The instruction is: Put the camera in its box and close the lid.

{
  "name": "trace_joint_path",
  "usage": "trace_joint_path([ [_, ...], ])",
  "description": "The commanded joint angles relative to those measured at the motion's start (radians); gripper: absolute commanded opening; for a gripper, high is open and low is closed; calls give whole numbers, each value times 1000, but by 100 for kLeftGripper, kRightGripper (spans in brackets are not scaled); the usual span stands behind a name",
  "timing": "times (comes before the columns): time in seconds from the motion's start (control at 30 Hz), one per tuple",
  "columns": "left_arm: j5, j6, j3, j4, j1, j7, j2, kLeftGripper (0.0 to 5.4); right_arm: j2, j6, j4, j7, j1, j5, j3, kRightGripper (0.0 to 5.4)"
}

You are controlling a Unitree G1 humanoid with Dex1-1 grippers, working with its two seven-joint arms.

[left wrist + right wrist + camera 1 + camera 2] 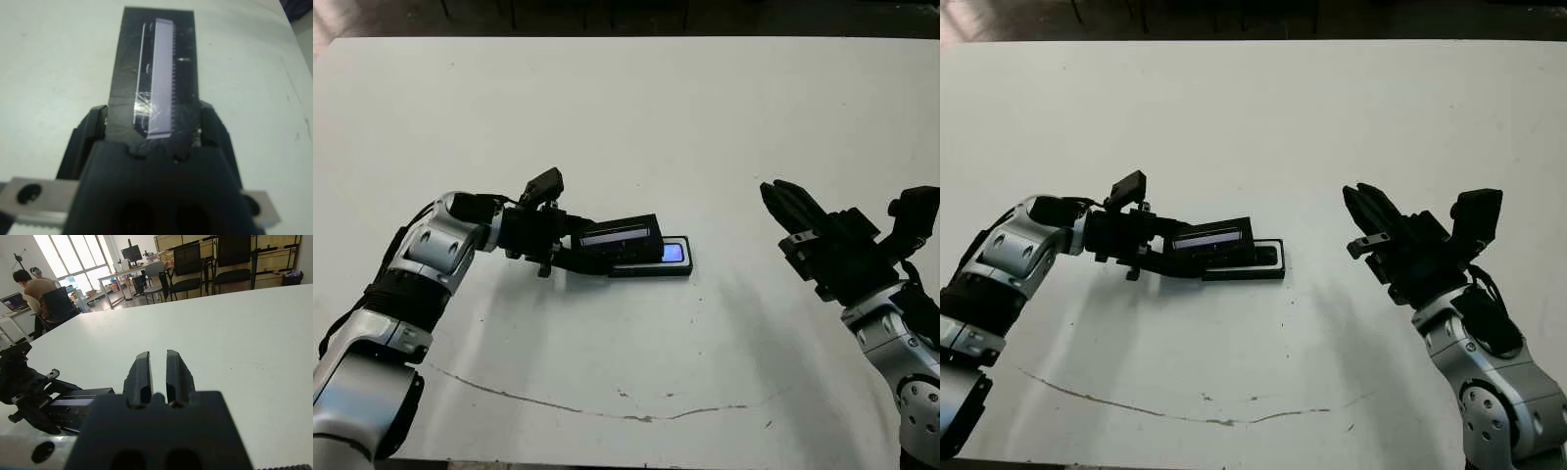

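Note:
The box (654, 270) lies at the table's middle, a sliver of its white rim (1280, 257) showing at one end. The camera lies in it; only its blue-lit screen (673, 253) shows, and the rest is hidden under the lid. The lid (619, 235), a black slab with a pale strip (161, 73), hangs tilted over the box. My left gripper (587, 247) is shut on the lid's left end, with one finger (90, 134) on each long side. My right gripper (790, 206) hovers to the right, well apart from the box, shut and holding nothing.
A thin dark crack (558, 401) runs across the white table near its front edge. In the right wrist view, chairs (230, 259), desks and a seated person (36, 286) show beyond the table's far side.

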Motion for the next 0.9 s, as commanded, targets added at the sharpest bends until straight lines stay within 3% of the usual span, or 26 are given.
trace_joint_path([
  [0.03,17,5,-19,18,16,-28,1,208,-13,16,2,-10,12,-8,0,0],
  [0.43,7,40,-25,-56,35,-27,-7,208,-10,20,4,-16,13,1,-3,0],
  [0.7,94,55,-56,-252,117,203,-47,208,-12,23,-11,-21,18,-3,-2,0],
  [0.9,111,55,-94,-312,140,259,-72,207,-21,14,-20,-12,27,-7,-5,0],
])
